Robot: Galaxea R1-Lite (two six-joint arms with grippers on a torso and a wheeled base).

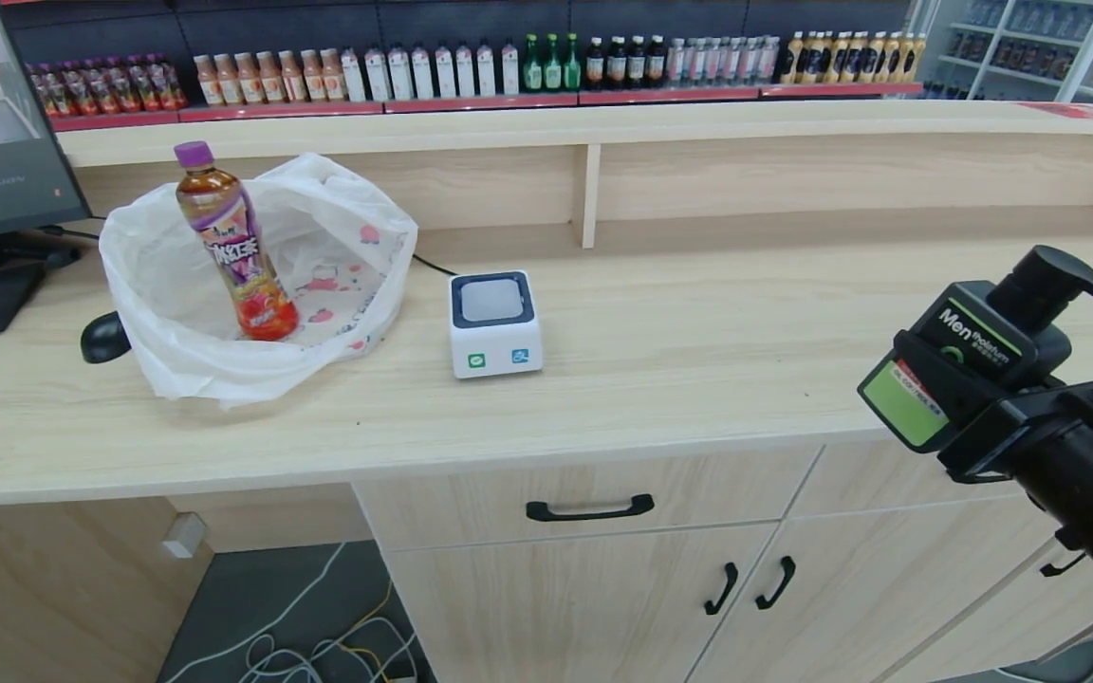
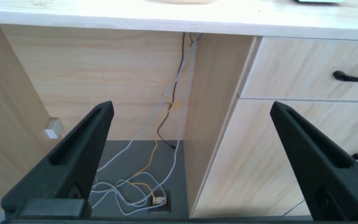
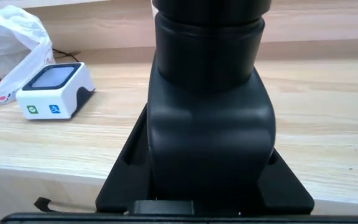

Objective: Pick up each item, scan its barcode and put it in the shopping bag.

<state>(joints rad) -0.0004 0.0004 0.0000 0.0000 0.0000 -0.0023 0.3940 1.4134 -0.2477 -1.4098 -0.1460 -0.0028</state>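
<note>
Our right pincer (image 1: 969, 403) is closed on the black pump bottle (image 1: 1030, 294) and holds it tilted, lifted off the counter (image 1: 698, 370). The scanner (image 1: 495, 323) stands well to its left. Farther left is the shopping bag (image 1: 176, 370), with a drink bottle (image 1: 233, 247) inside. Our left pincer (image 2: 191, 112) is wide open, holds nothing, and is higher than the counter top.

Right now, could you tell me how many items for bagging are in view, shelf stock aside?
2: the tea bottle leans in the shopping bag; the black pump bottle is held in the right hand. The bag may hide others.
</note>
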